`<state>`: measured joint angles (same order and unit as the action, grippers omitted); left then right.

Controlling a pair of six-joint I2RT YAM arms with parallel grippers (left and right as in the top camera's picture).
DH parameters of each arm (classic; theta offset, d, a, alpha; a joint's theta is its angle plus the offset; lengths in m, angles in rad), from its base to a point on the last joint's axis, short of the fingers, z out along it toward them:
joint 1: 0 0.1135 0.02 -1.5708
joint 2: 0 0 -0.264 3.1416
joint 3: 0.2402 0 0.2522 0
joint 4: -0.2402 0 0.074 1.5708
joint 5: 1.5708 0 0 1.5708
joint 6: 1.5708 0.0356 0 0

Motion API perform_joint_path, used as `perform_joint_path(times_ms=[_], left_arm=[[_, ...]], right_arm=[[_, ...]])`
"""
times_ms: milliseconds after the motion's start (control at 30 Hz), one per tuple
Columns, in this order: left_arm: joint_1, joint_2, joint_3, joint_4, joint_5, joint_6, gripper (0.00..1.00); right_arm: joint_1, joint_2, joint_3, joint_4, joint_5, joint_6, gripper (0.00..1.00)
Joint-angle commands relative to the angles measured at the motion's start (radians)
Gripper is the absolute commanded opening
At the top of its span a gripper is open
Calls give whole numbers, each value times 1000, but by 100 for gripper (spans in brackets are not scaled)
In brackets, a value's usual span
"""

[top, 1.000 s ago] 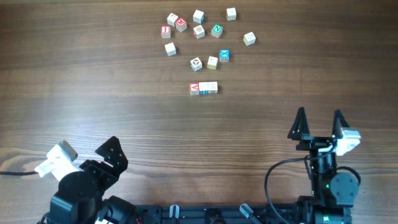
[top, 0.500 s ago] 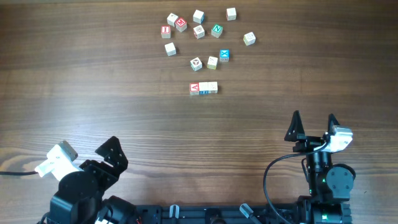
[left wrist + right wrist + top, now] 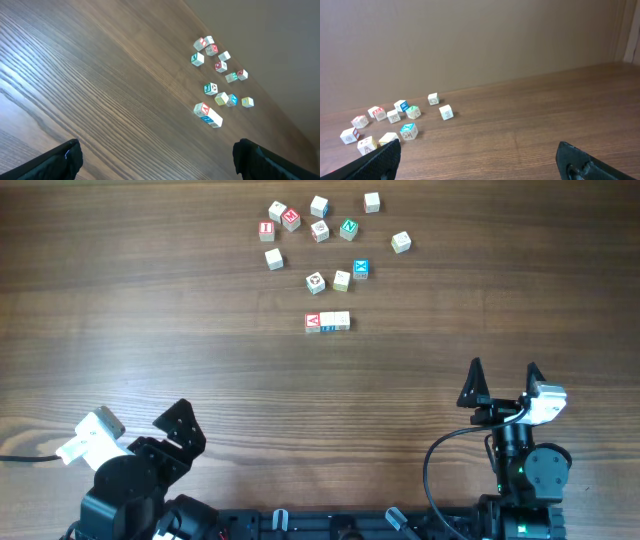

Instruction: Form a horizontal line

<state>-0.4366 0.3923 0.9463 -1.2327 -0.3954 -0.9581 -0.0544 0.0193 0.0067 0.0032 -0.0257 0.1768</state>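
Right gripper (image 3: 503,370) and left gripper (image 3: 157,149): fingers spread wide, nothing between them, both raised at the near edge of the table (image 3: 150,300), well apart from any cube. Mid-table we note the horizontal line (image 3: 328,322), three touching cubes with the red-lettered one at its left end, near the loose cubes (image 3: 320,230). We judge the placing done; a next move calls only for a straightness check, without nudging the row.

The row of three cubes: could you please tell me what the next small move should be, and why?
Probably just park both arms. The row lies straight, side to side, its three cubes touching, apart from the loose cubes. The left gripper and right gripper are open, empty and far back, so a nudge would only risk breaking the line.
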Motion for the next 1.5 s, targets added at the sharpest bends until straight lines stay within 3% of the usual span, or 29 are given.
perform_joint_path(times_ms=[0,133,300,433,533,700,933,1267,1467], left_arm=[[-4,-4,-4,0,-7,10,100],[3,-5,-14,-9,-79,38,100],[112,-10,-104,137,-102,92,100],[213,-73,-253,383,9,341,100],[298,-171,-398,604,110,457,100],[435,-279,-626,903,261,492,100],[457,-356,-824,1142,265,592,100],[457,-389,-941,1192,344,779,100],[457,-389,-941,1158,374,829,100]], right_arm=[[-6,-14,-2,0,-14,-17,100],[-6,-15,-2,0,-14,-17,100],[-6,-15,-2,0,-14,-18,100],[-6,-14,-2,0,-14,-17,100],[-6,-14,-2,0,-14,-17,100],[-6,-15,-2,0,-14,-17,100],[-6,-15,-2,0,-14,-18,100],[-6,-14,-2,0,-14,-17,100],[-6,-15,-2,0,-14,-17,100]])
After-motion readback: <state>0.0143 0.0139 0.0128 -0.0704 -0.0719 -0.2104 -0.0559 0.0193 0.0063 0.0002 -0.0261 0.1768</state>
